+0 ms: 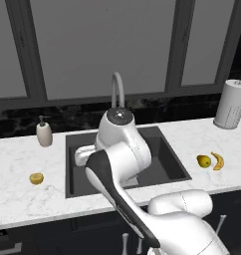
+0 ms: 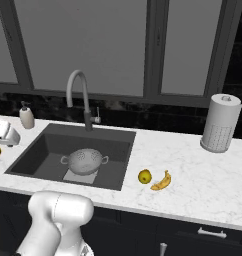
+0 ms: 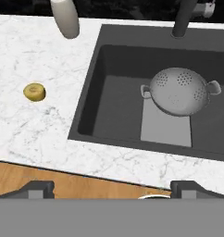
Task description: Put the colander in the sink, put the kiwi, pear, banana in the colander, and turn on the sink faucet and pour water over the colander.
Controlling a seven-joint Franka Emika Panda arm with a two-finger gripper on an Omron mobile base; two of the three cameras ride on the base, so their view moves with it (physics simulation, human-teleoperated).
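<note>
Hand view shows the end effector (image 3: pixel 112 192) spread wide and empty above the near surface (image 3: pixel 35 125) edge, facing the kiwi (image 3: pixel 34 92) left of the sink (image 3: pixel 109 83), where the colander (image 3: pixel 179 90) already sits, probably lining up a pick.

Below me, a shiny perforated metal colander (image 3: pixel 179 91) sits in the matt dark grey sink (image 3: pixel 114 106). The counter (image 3: pixel 35 125) looks like smooth white veined marble.

Soap bottle (image 2: pixel 26 116) and paper-towel roll (image 2: pixel 220 123) on counter (image 2: pixel 203 175).
</note>
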